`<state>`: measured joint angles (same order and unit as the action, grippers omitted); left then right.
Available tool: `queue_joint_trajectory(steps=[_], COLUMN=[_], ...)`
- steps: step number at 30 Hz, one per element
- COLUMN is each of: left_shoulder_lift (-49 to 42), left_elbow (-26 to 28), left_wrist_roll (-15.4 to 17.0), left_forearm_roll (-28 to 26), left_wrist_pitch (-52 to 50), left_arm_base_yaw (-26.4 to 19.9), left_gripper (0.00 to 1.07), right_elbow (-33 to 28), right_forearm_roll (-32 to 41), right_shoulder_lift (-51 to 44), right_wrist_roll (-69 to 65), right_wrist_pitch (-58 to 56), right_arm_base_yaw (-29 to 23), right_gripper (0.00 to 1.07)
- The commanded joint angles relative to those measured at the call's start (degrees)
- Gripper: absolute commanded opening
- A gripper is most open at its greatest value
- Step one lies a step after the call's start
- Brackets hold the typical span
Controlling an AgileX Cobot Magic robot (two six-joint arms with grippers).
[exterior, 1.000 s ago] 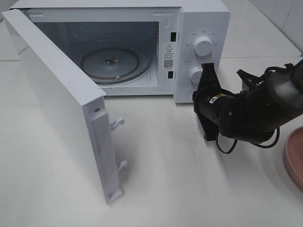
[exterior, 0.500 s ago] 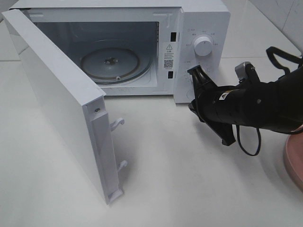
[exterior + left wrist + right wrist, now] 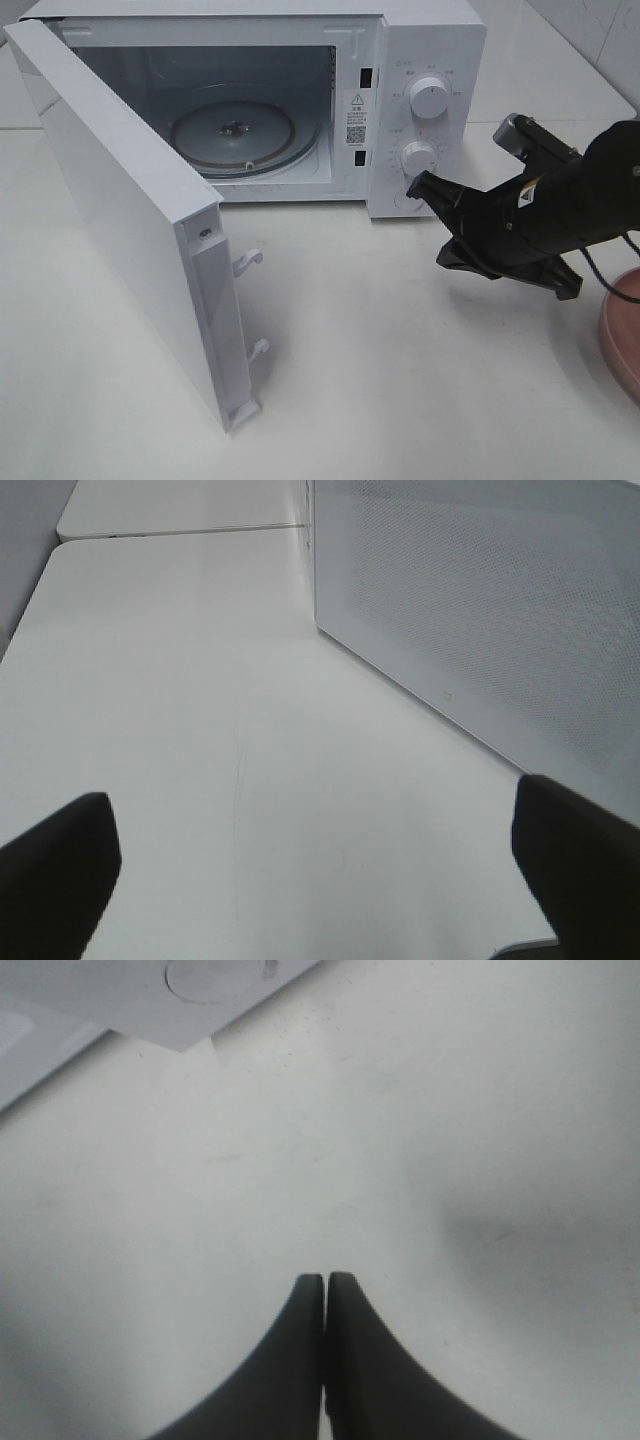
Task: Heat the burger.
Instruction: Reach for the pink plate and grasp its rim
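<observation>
The burger is out of view in every frame. The white microwave (image 3: 420, 60) stands at the back of the table with its door (image 3: 120, 210) swung wide open and a bare glass turntable (image 3: 232, 135) inside. My right gripper (image 3: 415, 186) is shut and empty, its tip just in front of the lower knob (image 3: 417, 158); in the right wrist view the two fingers (image 3: 325, 1280) are pressed together above bare tabletop. My left gripper (image 3: 310, 790) is open, its dark fingers (image 3: 60, 865) far apart with only table between them, beside a white perforated microwave panel (image 3: 480, 610).
The rim of a pink plate (image 3: 618, 335) shows at the right edge of the exterior view, close under the right arm. The open door juts far out over the left half of the table. An upper knob (image 3: 429, 97) sits above the lower one.
The right arm has swung to the right and turned, drawing back from the microwave's control panel so both knobs are uncovered. Its gripper stayed shut. The left side is unchanged.
</observation>
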<state>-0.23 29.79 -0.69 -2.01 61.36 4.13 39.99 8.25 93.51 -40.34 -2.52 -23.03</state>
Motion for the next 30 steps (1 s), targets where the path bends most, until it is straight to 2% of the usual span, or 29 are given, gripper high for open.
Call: queue_joint_trajectory(steps=[1,2,8,16,20,30], left_shoulder_lift=[-1.0,-1.0,-1.0,-1.0,-1.0,-1.0], left_elbow=[-0.2,-0.2,-0.2,-0.2,-0.2,-0.2], left_wrist_roll=[0.3,0.3,0.3,0.3,0.3,0.3], left_forearm_roll=[0.0,0.0,0.0,0.0,0.0,0.0], left_wrist_pitch=[-0.2,-0.2,-0.2,-0.2,-0.2,-0.2], left_arm_base_yaw=[-0.1,-0.1,-0.1,-0.1,-0.1,-0.1], left_gripper=[1.00,1.00,1.00,1.00,1.00,1.00], right_elbow=[1.8,3.0,5.7,7.3,7.8,7.8], right_forearm_roll=[-1.6,-1.6,-2.2,-3.0,-3.3,-7.7], right_shoulder_lift=[-2.6,-3.6,-5.8,-8.5,-9.3,-12.8], right_wrist_roll=[7.9,11.9,24.2,38.6,39.1,39.1], right_wrist_pitch=[-8.4,-13.3,-25.1,-36.2,-40.7,-48.9], right_arm_base_yaw=[0.9,1.1,1.7,1.7,1.7,7.2], right_gripper=[0.00,0.00,0.02,0.04,0.05,0.12])
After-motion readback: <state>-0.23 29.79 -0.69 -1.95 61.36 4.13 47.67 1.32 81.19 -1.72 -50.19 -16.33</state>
